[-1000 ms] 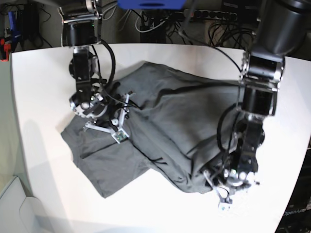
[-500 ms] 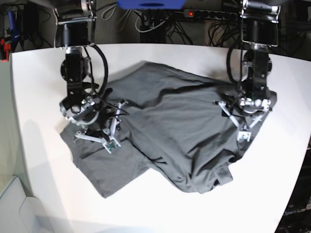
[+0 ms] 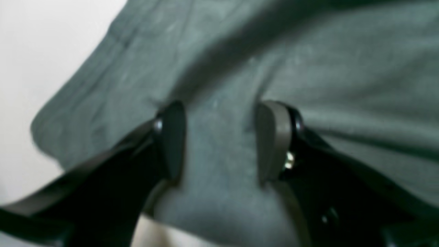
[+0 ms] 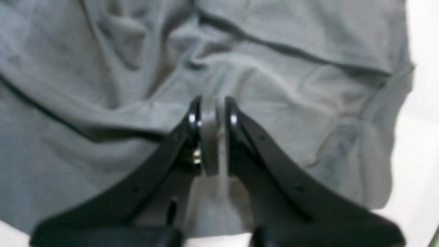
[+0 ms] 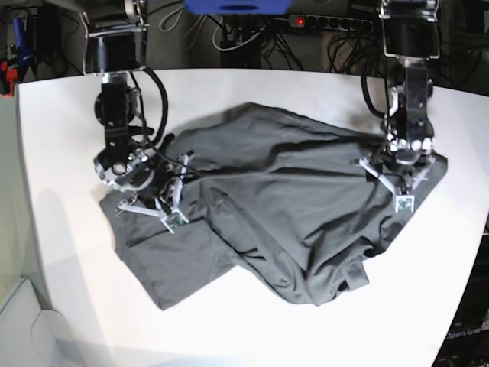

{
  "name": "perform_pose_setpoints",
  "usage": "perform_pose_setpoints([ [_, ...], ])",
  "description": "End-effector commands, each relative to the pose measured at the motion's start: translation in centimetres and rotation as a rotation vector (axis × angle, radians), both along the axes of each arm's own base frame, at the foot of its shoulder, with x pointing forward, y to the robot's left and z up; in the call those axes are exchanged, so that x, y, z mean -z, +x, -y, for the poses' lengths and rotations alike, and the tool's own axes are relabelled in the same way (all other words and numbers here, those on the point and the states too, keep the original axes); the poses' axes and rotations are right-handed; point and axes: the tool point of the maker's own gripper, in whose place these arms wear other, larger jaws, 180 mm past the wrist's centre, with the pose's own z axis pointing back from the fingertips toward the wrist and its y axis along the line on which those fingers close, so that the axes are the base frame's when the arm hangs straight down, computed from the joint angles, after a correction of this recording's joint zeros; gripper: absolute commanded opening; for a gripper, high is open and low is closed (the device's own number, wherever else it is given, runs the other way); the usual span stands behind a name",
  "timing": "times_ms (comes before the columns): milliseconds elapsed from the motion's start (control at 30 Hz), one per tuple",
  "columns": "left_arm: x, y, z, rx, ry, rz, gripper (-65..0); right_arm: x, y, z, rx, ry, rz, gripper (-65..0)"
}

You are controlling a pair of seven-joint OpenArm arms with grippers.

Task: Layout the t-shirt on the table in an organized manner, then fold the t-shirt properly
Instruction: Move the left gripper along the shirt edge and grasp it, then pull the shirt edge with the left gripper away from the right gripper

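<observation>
The dark grey t-shirt (image 5: 283, 199) lies crumpled and creased across the white table (image 5: 69, 138). On its left side in the base view, my right gripper (image 5: 158, 203) is down on the cloth. The right wrist view shows the right gripper (image 4: 212, 103) shut, with the t-shirt (image 4: 103, 51) puckering into its tips. My left gripper (image 5: 397, 182) rests on the shirt's right edge. In the left wrist view the left gripper (image 3: 221, 109) is open, its fingers pressed into the t-shirt (image 3: 308, 51) with a hump of cloth between them.
Bare table (image 3: 34, 41) shows beside the shirt's rounded edge, and table (image 4: 425, 103) also shows past its border. Cables and a power strip (image 5: 321, 23) lie behind the far edge. The table's right edge (image 5: 477, 229) is near the left arm.
My left arm swung from the shirt's near right corner up to its right edge. The right gripper closed on the cloth. The shirt's right side has slid further right.
</observation>
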Motion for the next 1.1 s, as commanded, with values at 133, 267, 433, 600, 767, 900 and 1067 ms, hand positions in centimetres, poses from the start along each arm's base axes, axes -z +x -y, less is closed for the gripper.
perform_pose_setpoints([
  [133, 4.7, -9.0, 2.3, 0.001, -0.044, -0.325, -31.8, 0.8, 1.3, 1.9, 0.062, 0.041, -0.006, -62.7],
  [267, 5.6, -12.1, 5.0, 0.012, -0.094, -0.37, -31.8, 1.8, 2.0, 3.9, 0.123, 0.058, -0.029, -62.7],
  [433, 5.9, -14.2, 8.3, 0.013, -0.164, -0.384, -31.8, 1.7, 3.2, 6.4, 0.149, 0.031, -0.038, -62.7],
  [600, 4.1, -15.9, 10.5, 0.062, -0.181, -0.378, -31.8, 0.4, 4.4, 7.6, 0.158, 0.008, -0.008, -62.7],
  [767, -1.0, -14.3, 10.7, 0.086, -0.167, -0.247, -31.8, -0.2, 4.7, 9.5, 0.213, 0.02, 0.007, -62.7],
  [900, -3.1, -12.8, 9.5, 0.08, -0.136, -0.174, -31.8, 0.1, 4.5, 9.3, 0.208, 0.022, 0.001, -62.7],
  [1067, -4.2, -11.4, 7.4, 0.036, -0.111, -0.128, -31.8, 0.3, 4.3, 9.3, 0.208, 0.023, -0.002, -62.7],
])
